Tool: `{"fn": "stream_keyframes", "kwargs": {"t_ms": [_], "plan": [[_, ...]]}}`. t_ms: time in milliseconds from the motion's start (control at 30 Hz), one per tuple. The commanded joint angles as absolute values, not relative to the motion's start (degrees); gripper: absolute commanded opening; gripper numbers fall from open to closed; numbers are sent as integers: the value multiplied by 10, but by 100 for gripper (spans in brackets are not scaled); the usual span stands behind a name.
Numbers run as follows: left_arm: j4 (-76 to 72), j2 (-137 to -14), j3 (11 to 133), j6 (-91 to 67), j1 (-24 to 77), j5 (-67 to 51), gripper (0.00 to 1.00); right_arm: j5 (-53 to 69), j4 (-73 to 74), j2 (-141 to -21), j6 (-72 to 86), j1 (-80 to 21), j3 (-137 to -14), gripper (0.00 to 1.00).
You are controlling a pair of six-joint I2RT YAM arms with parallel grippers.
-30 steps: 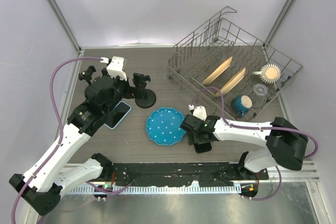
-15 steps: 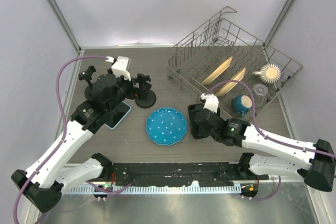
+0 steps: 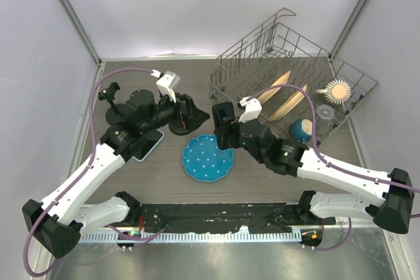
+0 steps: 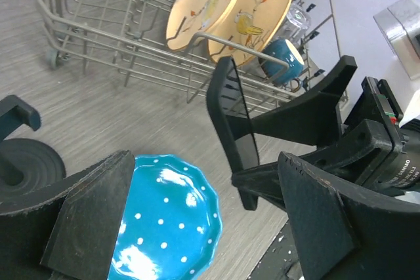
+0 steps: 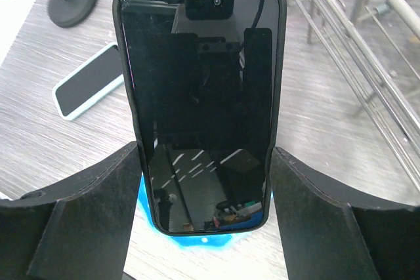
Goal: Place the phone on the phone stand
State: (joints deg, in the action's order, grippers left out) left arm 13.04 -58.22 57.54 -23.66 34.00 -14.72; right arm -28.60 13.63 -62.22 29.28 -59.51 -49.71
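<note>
My right gripper (image 3: 223,134) is shut on a black phone (image 3: 221,121) and holds it upright above the far right edge of the blue dotted plate (image 3: 205,159). In the right wrist view the phone (image 5: 200,90) stands screen-on between my fingers (image 5: 85,218). A black phone stand (image 3: 177,124) with a round base sits left of it, partly hidden by my left gripper (image 3: 190,113), which is open and empty. In the left wrist view the stand's base (image 4: 26,162) is at the left and the held phone (image 4: 230,113) shows edge-on ahead.
A second phone in a light-blue case (image 3: 148,143) lies flat at the left. Another black stand (image 3: 139,100) sits at the far left. A wire dish rack (image 3: 295,73) at the back right holds two plates, a blue mug (image 3: 302,129) and a glass.
My right gripper has lifted the black phone off the table's near side and carried it left and back, above the plate's edge. My left gripper has swung right, over the stand.
</note>
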Motion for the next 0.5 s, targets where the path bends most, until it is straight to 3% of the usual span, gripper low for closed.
{"fn": "stream_keyframes", "kwargs": {"t_ms": [0, 467], "plan": [[83, -598, 577, -266, 337, -195, 92, -272, 5, -638, 279, -594, -545, 0], [97, -625, 582, -277, 337, -173, 66, -222, -103, -668, 282, -594, -548, 0]]}}
